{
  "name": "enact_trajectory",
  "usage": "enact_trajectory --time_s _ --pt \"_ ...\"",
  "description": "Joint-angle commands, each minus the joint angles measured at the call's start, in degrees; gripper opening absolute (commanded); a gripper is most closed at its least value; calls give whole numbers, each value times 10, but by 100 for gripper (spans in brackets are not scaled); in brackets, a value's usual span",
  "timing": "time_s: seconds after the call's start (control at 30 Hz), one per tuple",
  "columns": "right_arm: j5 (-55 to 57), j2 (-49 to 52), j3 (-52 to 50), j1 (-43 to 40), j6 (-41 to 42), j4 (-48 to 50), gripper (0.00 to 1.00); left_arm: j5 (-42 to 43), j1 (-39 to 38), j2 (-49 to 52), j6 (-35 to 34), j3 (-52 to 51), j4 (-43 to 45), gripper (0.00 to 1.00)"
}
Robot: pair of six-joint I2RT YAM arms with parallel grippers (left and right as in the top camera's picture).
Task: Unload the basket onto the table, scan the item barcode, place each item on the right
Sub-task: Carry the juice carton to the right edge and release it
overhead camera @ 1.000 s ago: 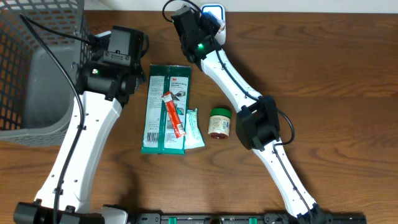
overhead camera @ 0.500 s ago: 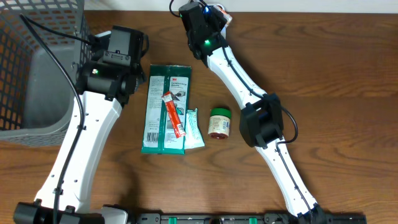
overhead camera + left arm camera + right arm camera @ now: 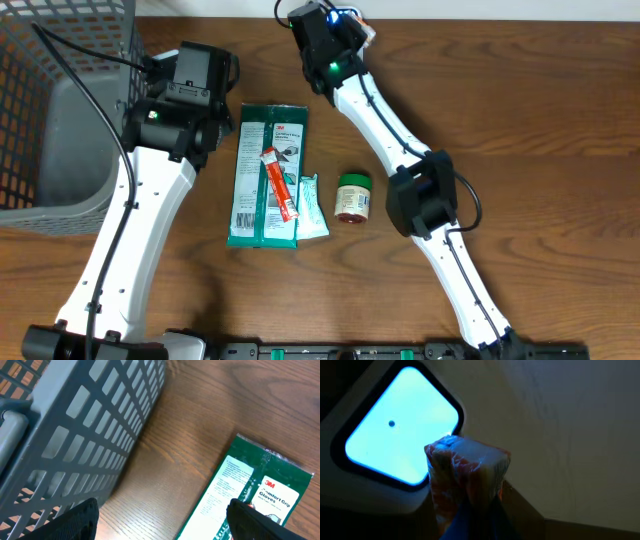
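Around: glove packet (image 3: 268, 175), red sachet (image 3: 280, 185) on it, jar (image 3: 352, 196) beside.
Ahead: lit scanner window (image 3: 395, 440) just behind wrapped item (image 3: 467, 472) pinched in right gripper (image 3: 472, 517).
Container: grey mesh basket (image 3: 100, 425), beside wide-spread left gripper (image 3: 162, 525).

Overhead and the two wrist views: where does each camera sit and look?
Overhead: above the table, looking down; left arm, right arm, basket, glove packet.
Left wrist: on left arm, looking down; open left gripper at bottom.
Right wrist: faces lit scanner window; right gripper shut on wrapped item.
Shared: overhead and left wrist both show basket, glove packet.
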Motion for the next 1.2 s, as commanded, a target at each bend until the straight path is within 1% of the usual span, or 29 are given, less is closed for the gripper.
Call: enact_trajectory --time_s 0.0,0.1,0.17,0.2,0.33,0.43,0.5,0.53,0.63,0.7,0.87,1.0,1.17 --pt "-13 -124 9 5 116 -65 1 -9 1 3 7 -3 -2 82" --pt "-144 -227 9 -6 229 -211 1 -9 1 3 7 -3 -2 82" --pt "-210 -278 9 -20 282 -286 1 -9 1 3 7 -3 -2 82" --pt "-258 -315 9 -38 310 -341 1 -9 1 3 7 -3 -2 82" --pt "-372 -389 9 -107 334 -445 1 -9 1 3 7 -3 -2 82" --pt "-437 -433 9 -181 339 -515 1 -9 1 3 7 -3 -2 82" --pt "-465 -453 9 -247 342 -564 1 -9 1 3 7 -3 -2 82" --pt "-488 -458 9 -307 342 -603 1 -9 1 3 8 -3 -2 82" --pt "-536 -459 -23 -395 349 -602 1 -9 1 3 7 -3 -2 82" --pt "-551 -456 -57 -440 351 -602 1 -9 1 3 7 -3 -2 82" --pt "-553 -455 -195 -537 351 -574 1 -9 1 3 7 -3 -2 82" --pt "-555 -455 -337 -610 378 -486 1 -9 1 3 8 -3 -2 82" --pt "-555 -455 -503 -671 418 -352 1 -9 1 3 7 -3 -2 82"
